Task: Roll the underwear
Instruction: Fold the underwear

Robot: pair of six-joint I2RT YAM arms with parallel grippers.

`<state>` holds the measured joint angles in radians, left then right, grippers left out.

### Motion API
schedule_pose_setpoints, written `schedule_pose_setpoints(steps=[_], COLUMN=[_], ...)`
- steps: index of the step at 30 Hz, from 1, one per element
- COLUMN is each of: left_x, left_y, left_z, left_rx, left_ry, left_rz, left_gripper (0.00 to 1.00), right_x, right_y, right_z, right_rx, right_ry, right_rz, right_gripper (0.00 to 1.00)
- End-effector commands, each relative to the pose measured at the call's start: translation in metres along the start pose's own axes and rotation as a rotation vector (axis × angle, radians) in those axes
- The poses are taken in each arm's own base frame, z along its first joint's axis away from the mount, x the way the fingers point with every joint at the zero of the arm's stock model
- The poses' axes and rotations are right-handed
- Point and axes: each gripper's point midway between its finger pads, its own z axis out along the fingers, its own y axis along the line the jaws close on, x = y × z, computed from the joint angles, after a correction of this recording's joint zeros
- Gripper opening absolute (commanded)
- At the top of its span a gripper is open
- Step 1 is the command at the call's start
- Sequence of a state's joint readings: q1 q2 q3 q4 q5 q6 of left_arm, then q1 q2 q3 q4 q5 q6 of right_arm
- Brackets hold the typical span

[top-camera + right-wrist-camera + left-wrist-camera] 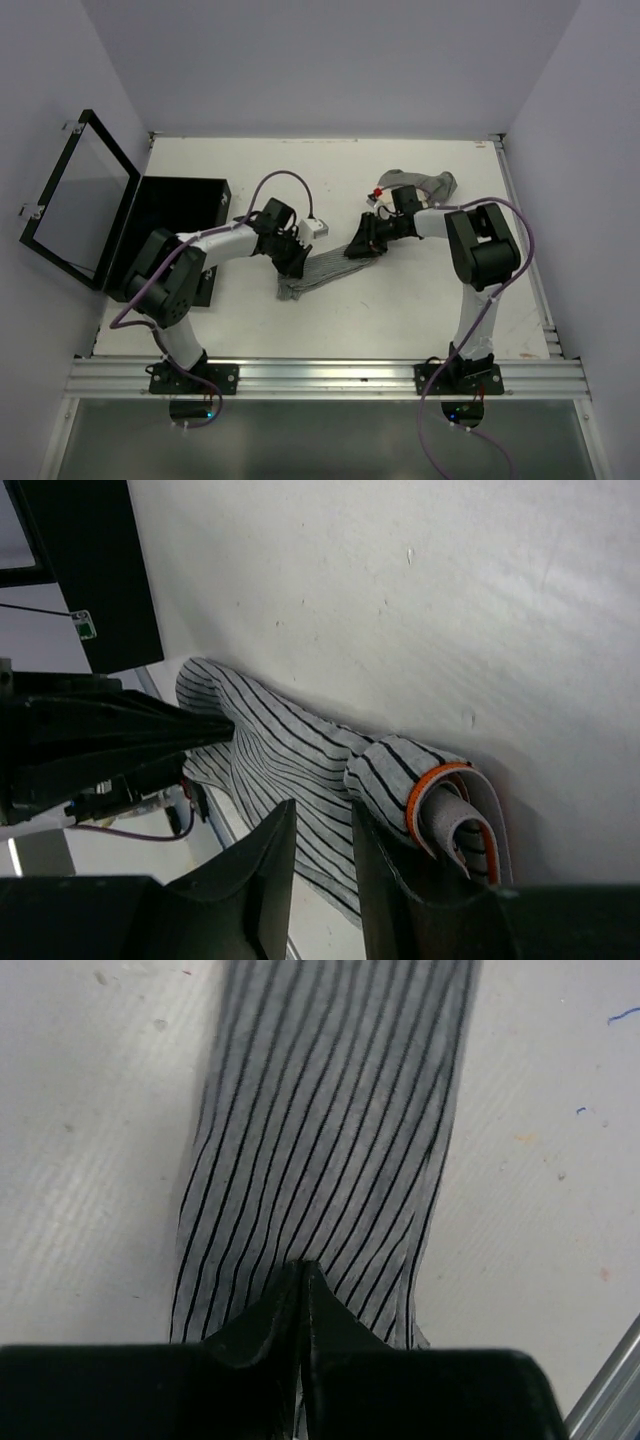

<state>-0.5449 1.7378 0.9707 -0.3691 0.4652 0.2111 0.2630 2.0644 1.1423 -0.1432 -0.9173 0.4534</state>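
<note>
Big white table (420, 310) under everything. On its left side, flat black box (185, 205) with lid (75, 200) standing open. In the middle of the table, striped grey underwear (318, 270) (330, 1110) (290, 750), stretched long and slanting between the two arms. Rolled up at its right end, flat along the rest. Far back on the right, more grey underwear (435, 183) in a soft heap. Left pincer (297, 262) (303, 1275) closed tight on the left end of the striped grey underwear. Right pincer (365, 243) (322, 815) at the rolled end, fingers a small way apart with cloth in the gap; cannot tell if squeezing or loose. Orange band (425, 785) curled inside the roll, just beside one finger.
</note>
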Motion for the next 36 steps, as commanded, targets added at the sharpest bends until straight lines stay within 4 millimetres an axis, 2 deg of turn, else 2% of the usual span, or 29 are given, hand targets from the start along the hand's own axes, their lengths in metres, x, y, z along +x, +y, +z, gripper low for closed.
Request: schedule_pose_setpoints(steps=[1,3,4,5,6,7,8,10,11,12,13,14,15,16,18,19,20,21,24,30,32,33,34,35,36], left_x=[-0.014,-0.023,-0.044,-0.053,-0.064,-0.084,-0.094,-0.111,-0.116,-0.121,-0.114,-0.103,-0.100,-0.085,-0.058,-0.041,-0.027,-0.001,0.018,0.032,0.032,0.034,0.027,0.031,0.024], left_y=[0.028,0.037,0.041,0.043,0.043,0.044,0.044,0.044,0.045,0.045,0.043,0.039,0.035,0.032,0.023,0.020,0.016,0.009,0.001,0.004,0.011,0.016,0.019,0.026,0.033], left_z=[-0.002,-0.001,-0.005,-0.008,-0.012,-0.020,-0.027,-0.048,-0.056,-0.073,-0.076,-0.080,-0.088,-0.086,-0.085,-0.080,-0.079,-0.072,-0.061,-0.034,-0.025,-0.017,-0.017,-0.010,-0.009], left_rx=[-0.052,-0.066,-0.080,-0.078,-0.067,-0.082,-0.093,-0.137,-0.159,-0.185,-0.188,-0.180,-0.185,-0.177,-0.143,-0.123,-0.111,-0.098,-0.114,-0.123,-0.142,-0.148,-0.155,-0.152,-0.162], left_ry=[-0.005,-0.001,-0.037,-0.051,-0.073,-0.112,-0.134,-0.189,-0.212,-0.242,-0.233,-0.202,-0.198,-0.166,-0.089,-0.045,-0.010,0.051,0.105,0.172,0.178,0.193,0.175,0.185,0.170], left_rz=[0.049,0.102,0.138,0.189,0.217,0.252,0.281,0.314,0.320,0.331,0.337,0.337,0.357,0.341,0.298,0.274,0.250,0.233,0.252,0.198,0.161,0.130,0.134,0.083,0.066], left_gripper=[0.06,0.08,0.13,0.16,0.21,0.35,0.39,0.46,0.47,0.47,0.47,0.46,0.45,0.39,0.33,0.27,0.25,0.22,0.22,0.17,0.17,0.16,0.16,0.16,0.15], right_x=[0.014,0.024,0.034,0.036,0.038,0.032,0.027,0.007,-0.003,-0.014,-0.029,-0.036,-0.044,-0.055,-0.063,-0.065,-0.065,-0.060,-0.056,-0.031,-0.020,-0.008,-0.001,0.005,0.017], right_y=[-0.007,0.019,0.032,0.055,0.065,0.077,0.086,0.099,0.099,0.087,0.090,0.084,0.069,0.061,0.042,0.028,0.020,0.007,-0.005,-0.039,-0.042,-0.046,-0.046,-0.044,-0.046], right_z=[-0.014,-0.023,-0.026,-0.037,-0.044,-0.054,-0.062,-0.078,-0.081,-0.079,-0.084,-0.083,-0.079,-0.080,-0.078,-0.074,-0.073,-0.069,-0.066,-0.056,-0.054,-0.051,-0.049,-0.049,-0.046], right_rx=[0.082,-0.002,-0.040,-0.092,-0.109,-0.115,-0.119,-0.095,-0.074,-0.023,0.006,0.042,0.089,0.157,0.231,0.270,0.290,0.322,0.365,0.460,0.468,0.465,0.460,0.460,0.459], right_ry=[-0.047,-0.024,0.014,0.017,0.026,0.022,0.015,0.001,-0.012,-0.023,-0.044,-0.046,-0.042,-0.046,-0.026,0.001,0.013,0.050,0.066,0.121,0.139,0.164,0.176,0.181,0.200], right_rz=[-0.019,-0.040,-0.056,-0.104,-0.123,-0.169,-0.203,-0.282,-0.302,-0.323,-0.352,-0.371,-0.375,-0.397,-0.423,-0.418,-0.423,-0.429,-0.471,-0.525,-0.522,-0.513,-0.516,-0.519,-0.509], right_gripper=[0.34,0.38,0.39,0.41,0.42,0.45,0.47,0.49,0.49,0.48,0.45,0.44,0.43,0.38,0.34,0.30,0.28,0.24,0.19,0.15,0.14,0.13,0.12,0.12,0.11])
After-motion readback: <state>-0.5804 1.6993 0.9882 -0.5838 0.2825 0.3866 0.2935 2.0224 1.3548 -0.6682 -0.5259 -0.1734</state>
